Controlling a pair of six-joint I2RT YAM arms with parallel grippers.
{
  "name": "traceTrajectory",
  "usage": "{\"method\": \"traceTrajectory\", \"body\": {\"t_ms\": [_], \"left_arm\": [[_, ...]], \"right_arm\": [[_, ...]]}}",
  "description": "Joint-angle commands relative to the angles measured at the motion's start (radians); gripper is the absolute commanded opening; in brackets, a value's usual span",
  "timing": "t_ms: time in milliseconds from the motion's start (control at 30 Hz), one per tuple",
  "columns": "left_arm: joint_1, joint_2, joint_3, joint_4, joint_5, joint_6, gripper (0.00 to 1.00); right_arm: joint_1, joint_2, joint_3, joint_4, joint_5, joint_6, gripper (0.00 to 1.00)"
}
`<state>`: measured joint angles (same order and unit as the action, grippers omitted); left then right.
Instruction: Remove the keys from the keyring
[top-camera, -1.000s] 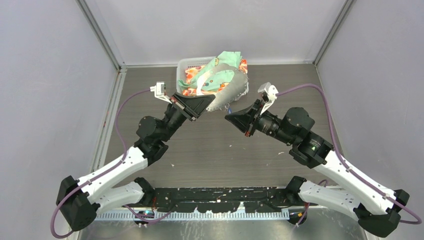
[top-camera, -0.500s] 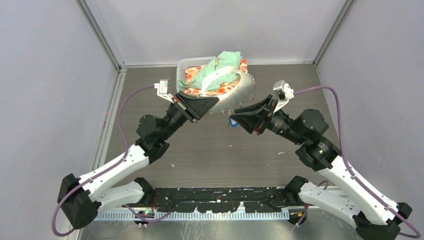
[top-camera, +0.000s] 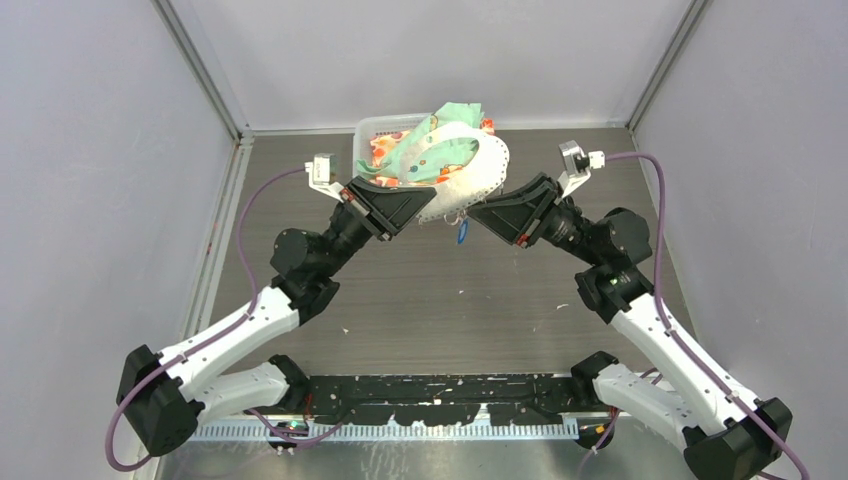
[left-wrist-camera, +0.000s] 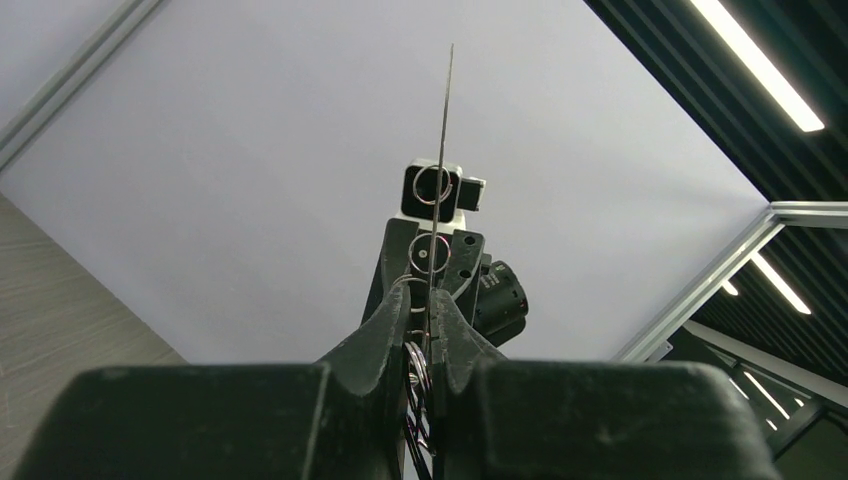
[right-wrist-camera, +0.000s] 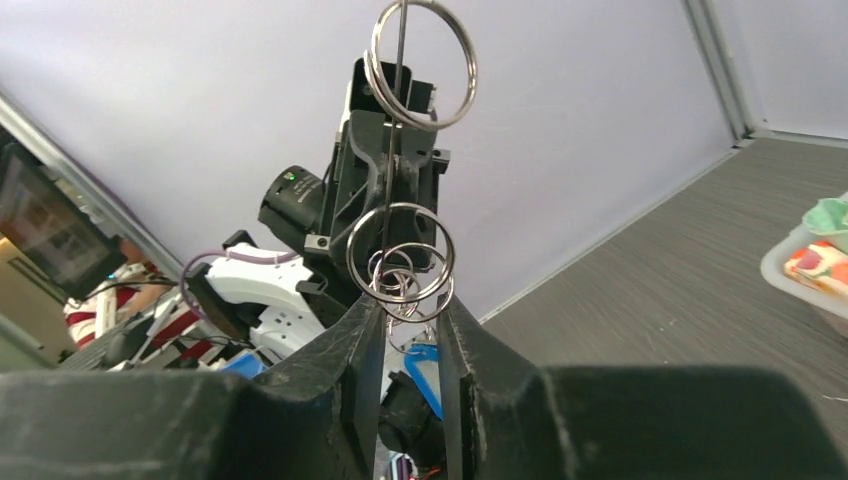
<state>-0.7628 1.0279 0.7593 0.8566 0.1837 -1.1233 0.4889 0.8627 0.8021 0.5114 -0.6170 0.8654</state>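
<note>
Now right end effector (top-camera: 471, 212) nearer keyring (top-camera: 482, 172), keys (top-camera: 461, 233) dangling

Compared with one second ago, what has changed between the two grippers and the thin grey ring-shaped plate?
The right gripper moved forward to the rim of the thin grey ring-shaped plate; its fingers now straddle it, grip unclear. The plate tilted. The left gripper stayed clamped on the plate, and the small blue plastic tag still hangs beneath.

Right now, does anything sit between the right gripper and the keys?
Yes. Silver loops on the keyring hang between the open fingertips of the right gripper, directly in front of the blue-tagged keys. Nothing else visible intervenes.
</note>
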Motion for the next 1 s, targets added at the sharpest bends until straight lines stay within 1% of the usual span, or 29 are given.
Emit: {"method": "traceTrajectory", "body": {"t_ms": [0, 167, 267, 433, 533, 633, 700, 767, 867, 967], "left_arm": [[0.003, -0.014, 0.048, 0.033, -0.006, -0.009, 0.01], [0.006, -0.012, 0.053, 0.042, -0.027, -0.018, 0.01], [0.007, -0.001, 0.062, 0.053, -0.018, -0.025, 0.01], [0.012, 0.031, 0.058, 0.171, 0.004, -0.058, 0.0], [0.026, 0.05, 0.057, 0.243, 0.029, -0.087, 0.0], [0.049, 0.075, 0.069, 0.318, 0.084, -0.121, 0.01], [0.065, 0.101, 0.09, 0.375, 0.14, -0.158, 0.01], [0.083, 0.146, 0.116, 0.448, 0.201, -0.215, 0.0], [0.107, 0.214, 0.173, 0.568, 0.286, -0.326, 0.0], [0.113, 0.236, 0.226, 0.575, 0.372, -0.35, 0.01]], "right_arm": [[-0.004, -0.018, -0.008, 0.157, -0.056, 0.084, 0.29], [-0.003, -0.044, -0.031, 0.136, -0.038, 0.083, 0.3], [-0.003, -0.049, -0.045, 0.143, -0.031, 0.095, 0.33], [-0.004, -0.063, -0.105, 0.177, 0.017, 0.132, 0.33], [-0.003, -0.106, -0.157, 0.196, 0.068, 0.14, 0.33], [-0.003, -0.14, -0.205, 0.207, 0.116, 0.15, 0.33], [-0.004, -0.13, -0.217, 0.227, 0.123, 0.164, 0.34], [-0.016, -0.082, -0.21, 0.315, 0.086, 0.206, 0.34], [-0.062, 0.019, -0.188, 0.523, 0.022, 0.312, 0.39], [-0.119, 0.147, -0.148, 0.791, -0.04, 0.513, 0.4]]}}
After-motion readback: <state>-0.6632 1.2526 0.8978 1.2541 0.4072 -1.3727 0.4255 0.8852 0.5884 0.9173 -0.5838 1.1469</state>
